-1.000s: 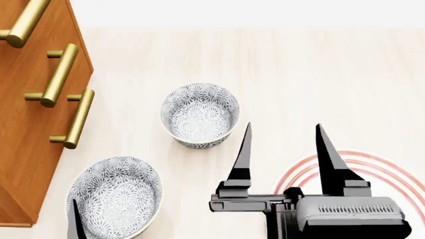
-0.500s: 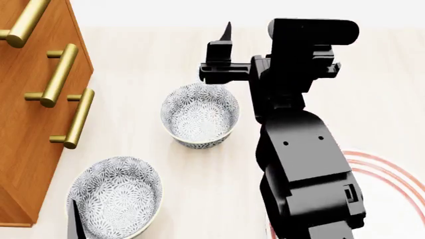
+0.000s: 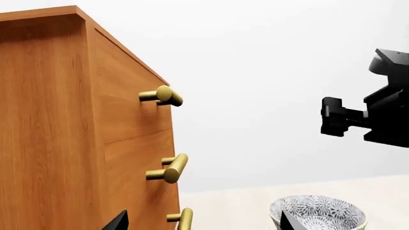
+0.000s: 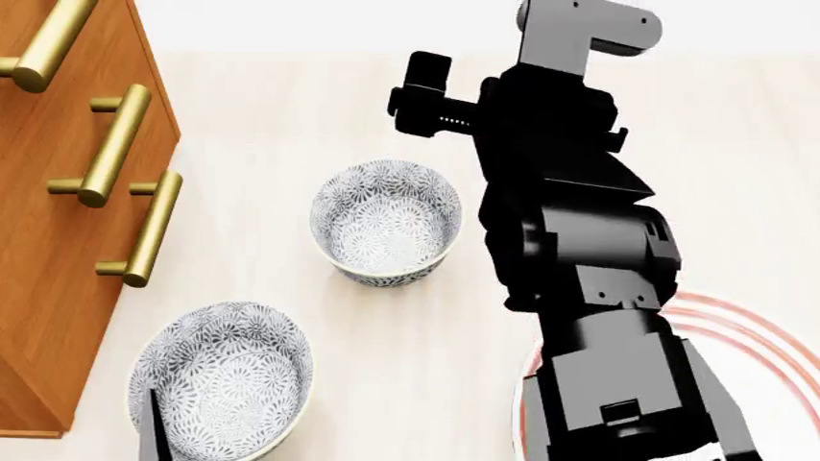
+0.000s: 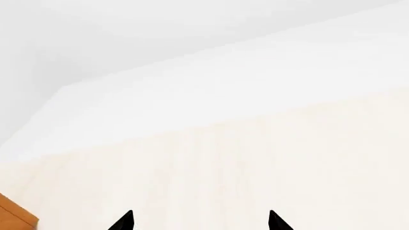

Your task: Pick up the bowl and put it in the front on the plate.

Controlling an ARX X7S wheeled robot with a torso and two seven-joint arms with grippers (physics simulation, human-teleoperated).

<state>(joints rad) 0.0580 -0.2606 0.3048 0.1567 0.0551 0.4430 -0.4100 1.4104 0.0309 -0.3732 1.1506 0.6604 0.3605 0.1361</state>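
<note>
While no writing shows, right claw [image 5: 199, 221] gapes, left claw [image 3: 201, 221] too.

Plate [image 4: 756, 331] mostly behind right arm [image 4: 577, 269].

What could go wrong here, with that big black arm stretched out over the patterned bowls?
1. The right arm hides most of the red-ringed white plate from the head camera, so placing a bowl there could be misjudged.
2. Two look-alike blue-grey floral bowls sit close together, the far bowl and the near bowl; the wrong one might get picked.
3. The left hand hangs near the wooden cabinet's brass handles and could bump them.
</note>
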